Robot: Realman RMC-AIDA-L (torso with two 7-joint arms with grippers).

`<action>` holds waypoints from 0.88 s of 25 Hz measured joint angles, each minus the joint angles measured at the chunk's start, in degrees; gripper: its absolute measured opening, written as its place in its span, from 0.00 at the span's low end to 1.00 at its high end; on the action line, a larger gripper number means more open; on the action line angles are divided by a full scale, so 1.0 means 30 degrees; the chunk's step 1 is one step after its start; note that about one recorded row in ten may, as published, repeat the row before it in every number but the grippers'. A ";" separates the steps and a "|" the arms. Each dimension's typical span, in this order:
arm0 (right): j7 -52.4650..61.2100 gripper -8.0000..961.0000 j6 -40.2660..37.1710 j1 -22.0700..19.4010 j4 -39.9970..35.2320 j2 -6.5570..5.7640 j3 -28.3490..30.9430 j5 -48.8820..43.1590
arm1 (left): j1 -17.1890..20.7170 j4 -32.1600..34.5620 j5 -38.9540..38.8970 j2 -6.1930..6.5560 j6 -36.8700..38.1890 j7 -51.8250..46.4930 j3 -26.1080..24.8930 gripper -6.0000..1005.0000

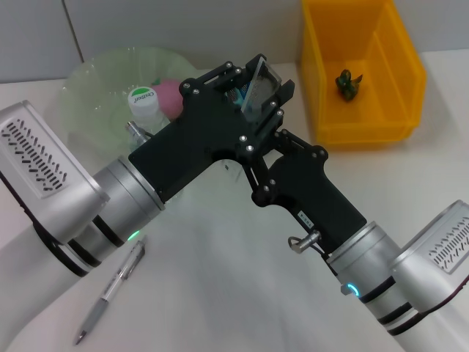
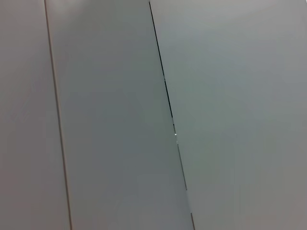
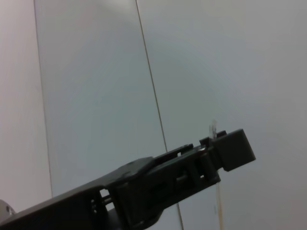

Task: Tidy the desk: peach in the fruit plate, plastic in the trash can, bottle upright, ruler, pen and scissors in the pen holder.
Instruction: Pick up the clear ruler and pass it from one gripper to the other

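My left gripper [image 1: 258, 86] is raised over the middle of the table, shut on a clear flat ruler [image 1: 261, 82] that stands on edge between its fingers. The right wrist view shows that same gripper [image 3: 225, 148] from the side, with the ruler's thin edge [image 3: 213, 128] poking out. My right gripper [image 1: 256, 172] reaches in just under the left one, its fingers hidden. A pink peach [image 1: 170, 97] and a white-capped bottle [image 1: 143, 103] sit in the green fruit plate [image 1: 88, 88]. Crumpled green plastic [image 1: 349, 83] lies in the yellow trash can [image 1: 403, 73]. A pen [image 1: 111, 291] lies near the front left. Pen holder and scissors are hidden.
The two arms cross over the table's centre and cover what is beneath them. The left wrist view shows only pale wall panels [image 2: 105, 120]. White tabletop [image 1: 220, 293] shows in front of the arms.
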 joint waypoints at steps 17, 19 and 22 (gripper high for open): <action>-0.0373 0.05 0.0632 0.0071 0.0303 0.0001 0.0513 -0.0212 | -0.0304 -0.0561 -0.0169 -0.0002 0.0297 0.0135 0.0050 0.41; -0.0735 0.04 0.0705 0.0069 0.0416 0.0000 0.0548 -0.0213 | -0.0479 -0.1063 -0.0173 0.0008 0.0849 -0.0062 -0.0103 0.41; -0.1003 0.02 0.0730 0.0069 0.0514 0.0001 0.0558 -0.0212 | -0.0490 -0.1086 -0.0182 0.0007 0.0888 -0.0067 -0.0102 0.41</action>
